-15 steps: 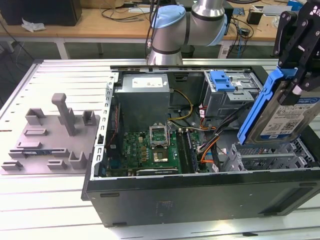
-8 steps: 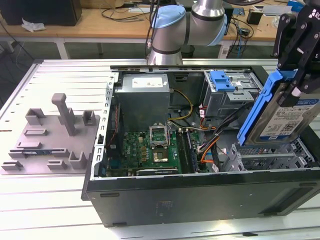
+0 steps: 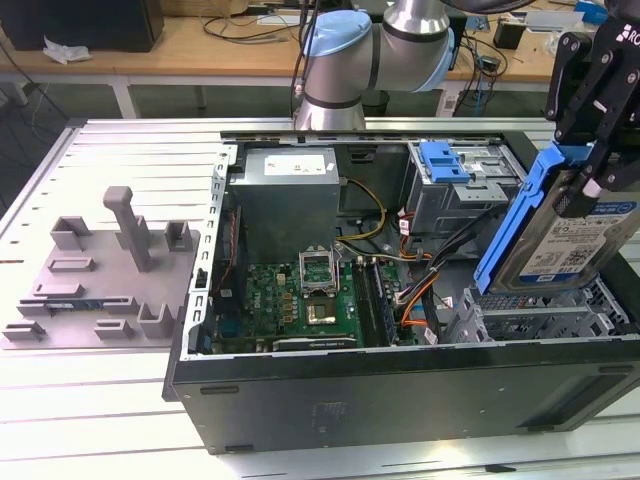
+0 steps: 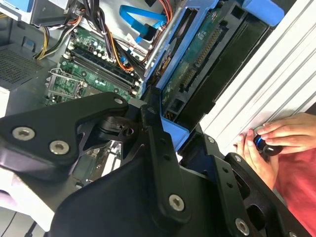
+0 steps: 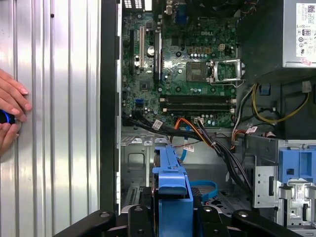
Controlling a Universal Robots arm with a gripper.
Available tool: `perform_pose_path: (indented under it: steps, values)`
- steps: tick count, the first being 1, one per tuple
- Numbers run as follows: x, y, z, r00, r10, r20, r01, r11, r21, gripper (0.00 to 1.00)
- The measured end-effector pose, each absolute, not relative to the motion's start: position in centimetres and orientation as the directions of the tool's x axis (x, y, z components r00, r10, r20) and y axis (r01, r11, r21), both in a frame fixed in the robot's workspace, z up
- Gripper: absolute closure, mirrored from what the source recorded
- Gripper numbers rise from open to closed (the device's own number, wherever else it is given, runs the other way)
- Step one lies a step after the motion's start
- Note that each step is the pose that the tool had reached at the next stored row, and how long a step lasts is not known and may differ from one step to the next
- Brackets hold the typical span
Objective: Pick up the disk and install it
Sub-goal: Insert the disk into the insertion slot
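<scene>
In the exterior view the disk (image 3: 572, 243), a silver drive with a white-and-blue label in a blue carrier frame, hangs tilted on edge above the open computer case's right end. My black gripper (image 3: 592, 172) is shut on its upper edge. Just below it lies an open metal drive cage (image 3: 540, 322). The second wrist view shows the disk's green circuit side (image 4: 195, 61) running away from my gripper (image 4: 160, 126). In the first wrist view the blue carrier (image 5: 172, 185) stands edge-on between my fingers (image 5: 140, 219), over the cage floor.
The open computer case (image 3: 400, 385) holds a motherboard (image 3: 300, 290), a power supply (image 3: 285, 190), cable bundles (image 3: 420, 290) and another blue-framed bay (image 3: 450, 165). A grey slotted fixture (image 3: 100, 280) sits on the exterior view's left. A person's hand (image 4: 266, 143) rests on the ribbed table beside the case.
</scene>
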State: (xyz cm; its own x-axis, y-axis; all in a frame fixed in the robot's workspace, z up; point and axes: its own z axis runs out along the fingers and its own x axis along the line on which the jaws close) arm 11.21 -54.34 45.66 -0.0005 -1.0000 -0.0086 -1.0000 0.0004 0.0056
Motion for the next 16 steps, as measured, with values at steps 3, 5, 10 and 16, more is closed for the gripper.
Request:
perform_pose_path:
  steps: [3, 5, 10, 16]
  values:
    - [11.22, -54.38, 45.53, -0.002, -1.0, -0.009, -1.0, 0.002, 0.006, 0.63]
    - [11.22, -54.38, 45.41, -0.004, -1.0, -0.009, -1.0, 0.004, 0.006, 0.63]
    - [11.29, -54.4, 45.16, -0.009, -1.0, -0.009, -1.0, 0.009, 0.006, 0.63]
    - [11.37, -54.47, 44.86, -0.016, -1.0, -0.009, -1.0, 0.016, 0.006, 0.63]
